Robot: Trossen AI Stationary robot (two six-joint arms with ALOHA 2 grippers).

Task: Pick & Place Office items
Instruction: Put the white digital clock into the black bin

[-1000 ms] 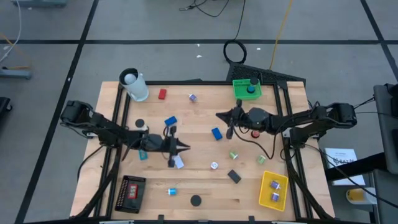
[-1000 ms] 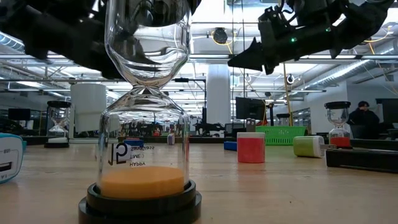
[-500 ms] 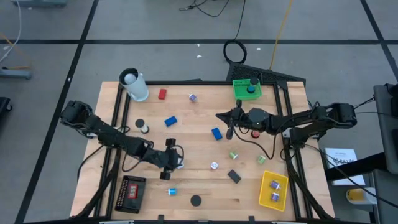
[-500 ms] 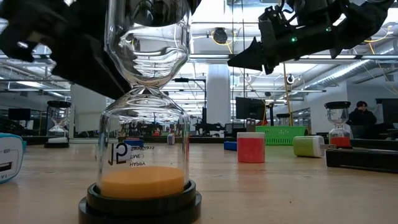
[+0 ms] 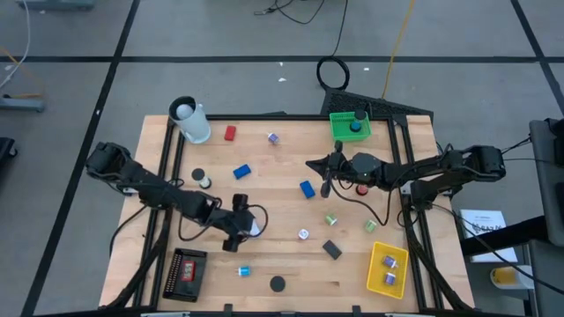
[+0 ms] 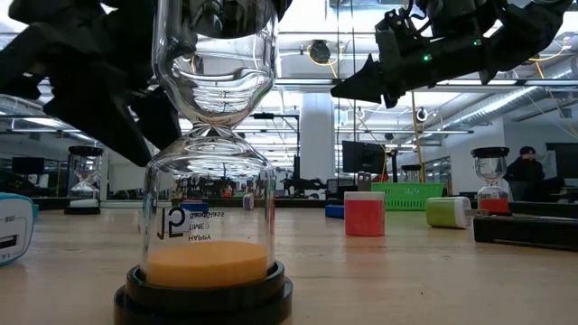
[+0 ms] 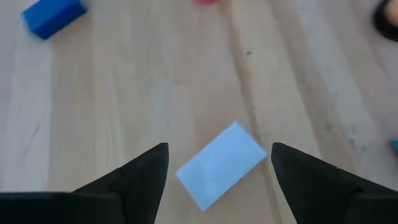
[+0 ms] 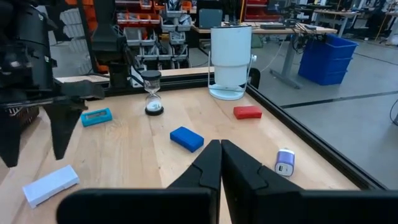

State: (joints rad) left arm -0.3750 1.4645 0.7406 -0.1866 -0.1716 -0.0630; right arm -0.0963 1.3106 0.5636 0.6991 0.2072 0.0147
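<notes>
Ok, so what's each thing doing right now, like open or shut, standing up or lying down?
left gripper, open, hanging over the pale blue block.
pale blue block, lying flat on the table, not gripped.
right gripper, shut, holding nothing, up off the table.
white cup, standing upright.
hourglass, upright, sand all at the bottom.

Within a second, the left tool [image 5: 238, 231] has swung from pointing toward 3 o'clock to pointing down over the pale blue block [image 7: 221, 164] near the worktop's middle, its fingers [image 7: 144, 175] now spread either side of the block without touching it.
</notes>
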